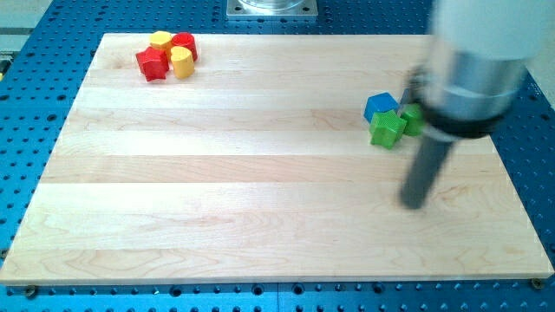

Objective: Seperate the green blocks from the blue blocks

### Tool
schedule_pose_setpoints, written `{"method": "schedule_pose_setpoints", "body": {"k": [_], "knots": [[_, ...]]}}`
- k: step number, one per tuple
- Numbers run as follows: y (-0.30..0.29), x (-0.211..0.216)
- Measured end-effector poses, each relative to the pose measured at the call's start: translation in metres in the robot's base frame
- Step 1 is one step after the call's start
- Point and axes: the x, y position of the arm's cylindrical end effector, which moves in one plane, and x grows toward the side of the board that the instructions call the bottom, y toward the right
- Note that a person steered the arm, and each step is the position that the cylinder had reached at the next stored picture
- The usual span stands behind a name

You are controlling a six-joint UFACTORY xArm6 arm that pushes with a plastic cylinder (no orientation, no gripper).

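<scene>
Tip (415,204) sitting near board's right edge, below green block (388,128) touching blue block (380,106); rod only, no jaws, holding nothing.

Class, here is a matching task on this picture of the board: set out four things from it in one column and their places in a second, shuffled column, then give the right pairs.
Things:
1. red and yellow blocks
2. blue block
3. green star-shaped block
4. my tip

Places:
A. just below the blue one, touching it
B. on bare wood below the green and blue cluster, touching no block
C. the board's top left corner, bunched together
D. topmost in the cluster at the view's right

Pairs: 1-C, 2-D, 3-A, 4-B
</scene>
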Motion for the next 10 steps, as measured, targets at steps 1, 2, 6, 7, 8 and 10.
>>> {"method": "schedule_pose_setpoints", "body": {"k": [1, 2, 6, 7, 8, 10], "knots": [[0.075, -0.075], [0.097, -0.152], [0.007, -0.117], [0.003, -0.117], [-0.026, -0.116], [-0.072, -0.072]]}}
